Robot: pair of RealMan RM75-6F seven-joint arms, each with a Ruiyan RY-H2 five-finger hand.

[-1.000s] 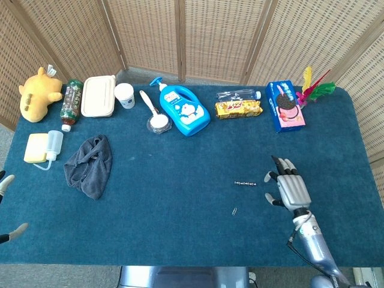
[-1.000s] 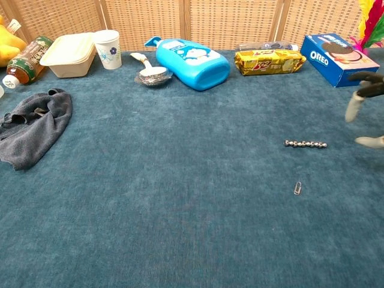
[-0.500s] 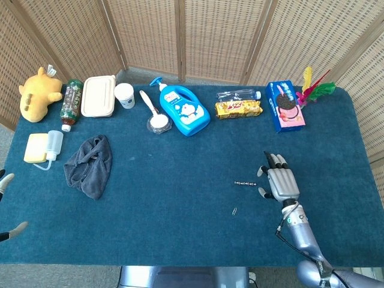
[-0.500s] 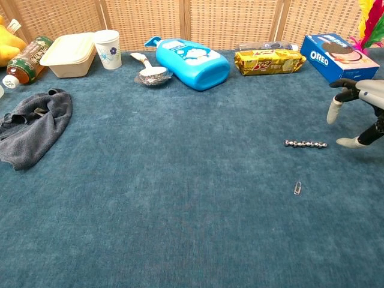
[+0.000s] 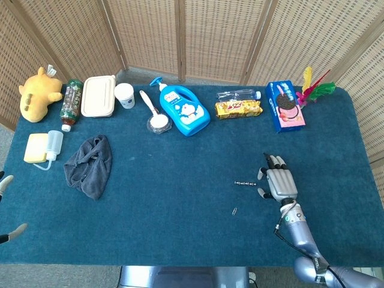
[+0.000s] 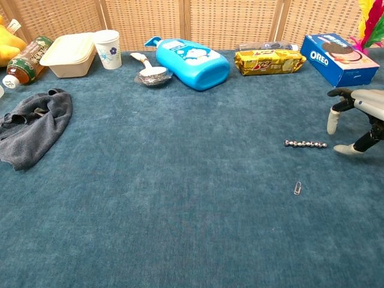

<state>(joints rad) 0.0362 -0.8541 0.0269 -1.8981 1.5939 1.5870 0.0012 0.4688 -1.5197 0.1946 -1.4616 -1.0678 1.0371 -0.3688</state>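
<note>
My right hand hovers palm down over the blue cloth at the right, fingers apart and empty; the chest view shows the right hand at its right edge. Just to its left lies a short chain of metal beads, the same bead chain showing in the chest view a small gap from the fingertips. A paper clip lies nearer the front; in the chest view the paper clip sits below the chain. Only fingertips of my left hand show at the left edge, spread apart with nothing between them.
Along the back stand a yellow plush, a bottle, a lidded box, a paper cup, a scoop, a blue detergent jug, snack packs, an Oreo box and a feather shuttlecock. A grey rag lies left.
My right hand has moved left and slightly forward across the table, closing in on the bead chain, and has lowered towards the cloth. Nothing else has shifted.
</note>
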